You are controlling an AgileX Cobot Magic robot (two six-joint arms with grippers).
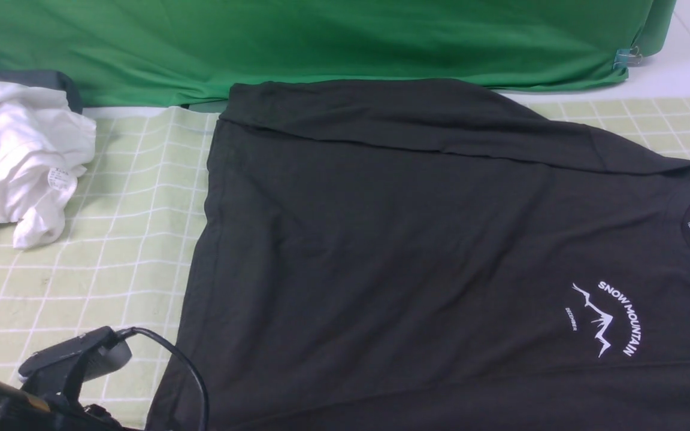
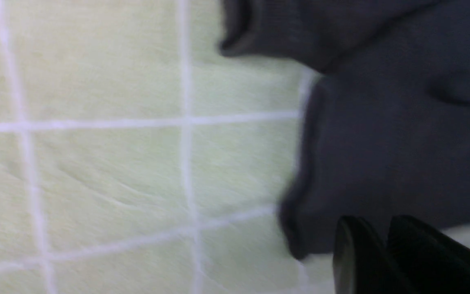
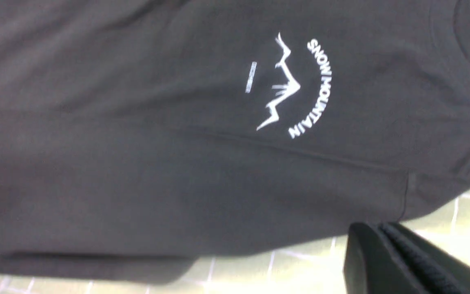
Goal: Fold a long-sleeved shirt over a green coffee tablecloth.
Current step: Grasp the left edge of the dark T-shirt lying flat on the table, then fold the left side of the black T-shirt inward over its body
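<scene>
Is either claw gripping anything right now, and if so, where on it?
Nothing is held. The left claw is beside the shirt's edge with no cloth between its jaws, and the right claw is shut and empty too.

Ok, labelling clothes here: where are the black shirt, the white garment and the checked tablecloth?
long-sleeved shirt (image 1: 411,251), front view, middle of its body
white garment (image 1: 15,143), front view, crumpled middle
green coffee tablecloth (image 1: 135,239), front view, bare square

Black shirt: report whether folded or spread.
The shirt is mostly spread flat on the grid tablecloth, print up; both its sleeves are folded over.
</scene>
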